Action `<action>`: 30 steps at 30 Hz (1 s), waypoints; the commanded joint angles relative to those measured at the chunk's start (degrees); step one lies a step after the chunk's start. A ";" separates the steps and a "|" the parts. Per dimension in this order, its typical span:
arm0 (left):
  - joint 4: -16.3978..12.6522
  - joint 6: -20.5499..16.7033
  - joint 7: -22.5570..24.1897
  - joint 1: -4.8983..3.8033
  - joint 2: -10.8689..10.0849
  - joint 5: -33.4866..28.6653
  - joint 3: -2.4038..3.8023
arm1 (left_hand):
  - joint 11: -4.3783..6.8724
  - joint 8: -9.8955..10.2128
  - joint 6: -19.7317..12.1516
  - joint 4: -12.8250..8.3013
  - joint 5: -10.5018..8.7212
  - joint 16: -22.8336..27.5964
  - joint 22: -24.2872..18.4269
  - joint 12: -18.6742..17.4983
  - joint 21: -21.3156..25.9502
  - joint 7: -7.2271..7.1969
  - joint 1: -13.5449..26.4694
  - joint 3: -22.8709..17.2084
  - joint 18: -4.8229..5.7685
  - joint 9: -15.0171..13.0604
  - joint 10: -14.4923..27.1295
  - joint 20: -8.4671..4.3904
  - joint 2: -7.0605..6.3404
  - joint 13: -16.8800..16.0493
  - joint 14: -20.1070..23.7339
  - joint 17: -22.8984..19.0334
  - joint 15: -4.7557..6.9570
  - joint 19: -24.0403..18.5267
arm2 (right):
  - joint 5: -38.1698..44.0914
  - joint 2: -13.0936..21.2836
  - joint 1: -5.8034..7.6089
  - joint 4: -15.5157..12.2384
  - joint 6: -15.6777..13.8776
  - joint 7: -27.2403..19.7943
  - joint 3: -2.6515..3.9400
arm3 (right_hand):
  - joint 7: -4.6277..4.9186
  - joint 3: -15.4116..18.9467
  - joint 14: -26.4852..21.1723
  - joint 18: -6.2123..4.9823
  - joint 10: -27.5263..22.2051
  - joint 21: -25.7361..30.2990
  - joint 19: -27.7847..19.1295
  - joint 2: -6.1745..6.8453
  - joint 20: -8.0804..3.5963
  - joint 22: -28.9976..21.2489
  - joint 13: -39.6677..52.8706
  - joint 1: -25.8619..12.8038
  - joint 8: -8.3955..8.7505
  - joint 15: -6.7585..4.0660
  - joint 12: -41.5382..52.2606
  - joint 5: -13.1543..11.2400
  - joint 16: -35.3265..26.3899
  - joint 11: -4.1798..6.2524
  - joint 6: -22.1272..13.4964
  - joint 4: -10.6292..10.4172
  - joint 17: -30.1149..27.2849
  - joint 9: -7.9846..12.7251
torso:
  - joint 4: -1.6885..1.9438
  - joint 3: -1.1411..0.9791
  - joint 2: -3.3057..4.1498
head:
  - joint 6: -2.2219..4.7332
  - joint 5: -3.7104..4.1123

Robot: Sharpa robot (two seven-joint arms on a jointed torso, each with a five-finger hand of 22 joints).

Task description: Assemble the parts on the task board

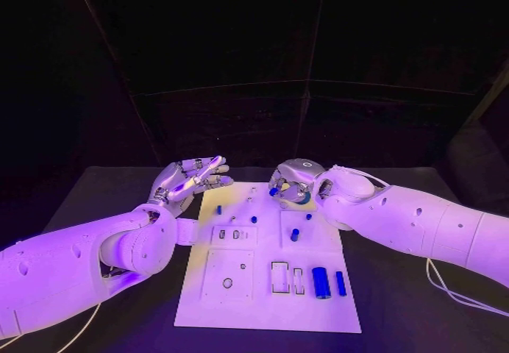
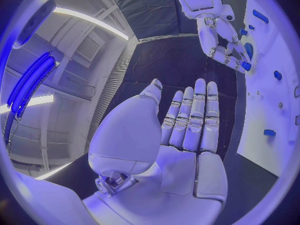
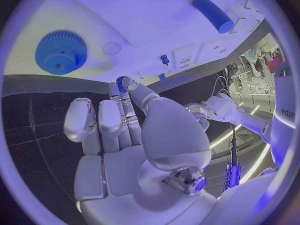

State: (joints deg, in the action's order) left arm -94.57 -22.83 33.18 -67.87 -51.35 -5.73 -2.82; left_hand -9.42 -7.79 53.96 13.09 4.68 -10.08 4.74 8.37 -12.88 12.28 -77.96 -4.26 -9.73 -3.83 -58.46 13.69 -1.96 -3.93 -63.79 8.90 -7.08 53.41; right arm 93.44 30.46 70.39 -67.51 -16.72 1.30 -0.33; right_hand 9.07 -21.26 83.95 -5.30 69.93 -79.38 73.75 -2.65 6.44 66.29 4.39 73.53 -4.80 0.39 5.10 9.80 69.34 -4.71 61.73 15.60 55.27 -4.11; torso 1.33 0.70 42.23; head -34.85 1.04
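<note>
The white task board (image 1: 265, 294) lies in the middle of the black table. My right hand (image 1: 295, 184) hovers over the board's far edge and pinches a small blue part (image 3: 122, 81) between thumb and a finger; the same part (image 2: 245, 65) shows at its fingertips (image 2: 232, 60) in the left wrist view. A blue gear (image 3: 60, 51) sits on the board just by that hand. My left hand (image 1: 191, 178) is raised beside the board's far left corner, palm flat and fingers (image 2: 194, 115) straight, holding nothing.
Small blue pegs (image 1: 218, 209) (image 1: 295, 234) stand on the board's far half. A thick blue cylinder (image 1: 321, 282) and a thinner one (image 1: 340, 282) lie near its right edge. A white cable (image 1: 456, 296) trails on the table at the right.
</note>
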 commanded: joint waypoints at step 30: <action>-0.43 1.96 0.09 -0.88 0.31 0.45 0.05 | -0.20 0.28 0.39 -0.70 -0.14 0.60 -0.16 -0.42 0.49 0.13 -0.73 -0.04 -0.81 0.07 0.01 -0.08 0.19 0.07 0.59 0.04 -0.05 0.41 | -0.81 -11.02 0.59 11.76 -0.46 -0.12 0.04 | 0.33 -0.91 1.10 0.43 -0.34 -0.70 0.43 0.40 0.04 0.48 -0.22 -0.51 0.53 -0.13 -0.59 -0.74 0.94 -0.36 -0.01 -0.53 0.57 0.13 | 0.01 0.07 0.65 | -0.10 -0.65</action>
State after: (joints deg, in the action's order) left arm -94.88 -21.74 33.08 -68.64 -51.15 -5.71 -2.82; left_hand -9.42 -7.79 53.96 12.79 4.69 -9.76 4.64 8.16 -12.65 12.28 -78.18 -4.29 -9.72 -3.84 -58.46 13.70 -1.74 -3.94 -63.58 8.88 -7.29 53.41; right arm 92.69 19.63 70.83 -55.96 -18.51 1.26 -0.34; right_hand 9.03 -21.82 83.94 -5.31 69.70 -79.86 73.74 -2.40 6.44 66.72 4.22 73.30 -4.58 0.39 4.80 9.31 70.02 -4.92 61.59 15.05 55.82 -3.92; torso 1.29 0.76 42.79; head -34.91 0.41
